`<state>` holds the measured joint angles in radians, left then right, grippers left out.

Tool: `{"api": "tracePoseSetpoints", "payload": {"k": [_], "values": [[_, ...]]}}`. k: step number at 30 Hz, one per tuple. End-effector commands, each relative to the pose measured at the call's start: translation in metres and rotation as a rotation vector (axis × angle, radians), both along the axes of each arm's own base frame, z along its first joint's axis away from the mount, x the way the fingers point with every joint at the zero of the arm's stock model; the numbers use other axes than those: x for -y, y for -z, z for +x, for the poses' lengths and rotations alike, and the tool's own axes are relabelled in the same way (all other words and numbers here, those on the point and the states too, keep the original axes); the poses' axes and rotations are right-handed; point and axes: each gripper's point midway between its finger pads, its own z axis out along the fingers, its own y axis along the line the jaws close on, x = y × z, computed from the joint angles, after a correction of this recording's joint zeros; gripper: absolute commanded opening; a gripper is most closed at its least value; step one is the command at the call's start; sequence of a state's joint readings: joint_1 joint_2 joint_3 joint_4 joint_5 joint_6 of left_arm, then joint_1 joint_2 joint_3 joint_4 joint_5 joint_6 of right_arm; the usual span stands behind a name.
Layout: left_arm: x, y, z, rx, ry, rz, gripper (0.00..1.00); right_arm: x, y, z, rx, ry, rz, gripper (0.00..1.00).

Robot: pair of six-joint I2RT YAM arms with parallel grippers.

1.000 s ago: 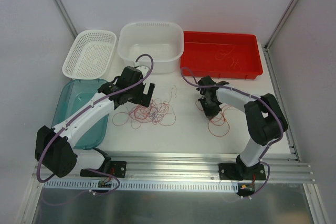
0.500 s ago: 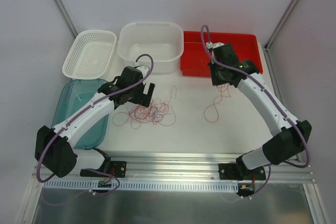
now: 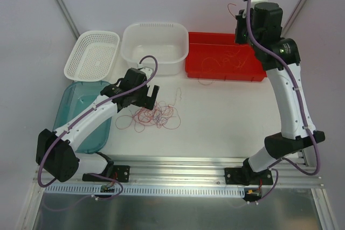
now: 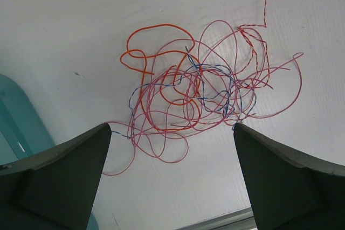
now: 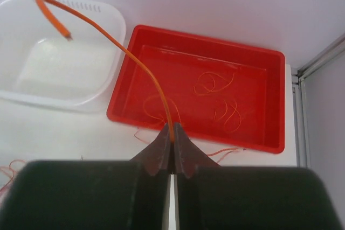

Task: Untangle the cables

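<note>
A tangle of thin cables (image 3: 154,116), pink, orange and blue-flecked, lies on the white table; the left wrist view shows the cables (image 4: 194,92) as curly loops. My left gripper (image 3: 146,94) hovers at the tangle's far-left edge, open, with nothing between its fingers (image 4: 59,176). My right gripper (image 3: 239,29) is raised high over the red tray (image 3: 259,72), shut on one orange cable (image 5: 108,33) that arcs up from its tips (image 5: 173,133). The rest of that cable drapes into the tray and over its front rim (image 3: 207,81). More loose cables (image 5: 221,98) lie in the tray.
A white tub (image 3: 155,47) stands left of the red tray, and a white mesh basket (image 3: 91,53) sits further left. A teal tray (image 3: 73,109) lies under the left arm. A metal rail (image 3: 178,166) runs along the near edge.
My right arm has lifted from the table's middle up and back over the red tray, pulling the orange cable with it. The left arm and the tangle have stayed put.
</note>
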<state>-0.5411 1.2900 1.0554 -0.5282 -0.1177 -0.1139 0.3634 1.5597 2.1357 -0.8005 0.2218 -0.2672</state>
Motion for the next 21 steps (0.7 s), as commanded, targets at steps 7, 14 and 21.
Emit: {"api": "tracePoseSetpoints", "payload": {"k": [7, 14, 21], "values": [[-0.003, 0.009, 0.006, -0.009, -0.006, 0.027, 0.98, -0.006, 0.01, 0.111, 0.141, 0.003, 0.031, 0.01], [-0.001, 0.014, 0.005, -0.028, 0.003, 0.027, 0.99, -0.014, 0.087, 0.169, 0.033, -0.015, 0.026, 0.02], [-0.001, 0.018, 0.006, -0.038, 0.002, 0.035, 0.99, -0.015, 0.192, 0.177, -0.187, 0.009, 0.014, 0.46]]}}
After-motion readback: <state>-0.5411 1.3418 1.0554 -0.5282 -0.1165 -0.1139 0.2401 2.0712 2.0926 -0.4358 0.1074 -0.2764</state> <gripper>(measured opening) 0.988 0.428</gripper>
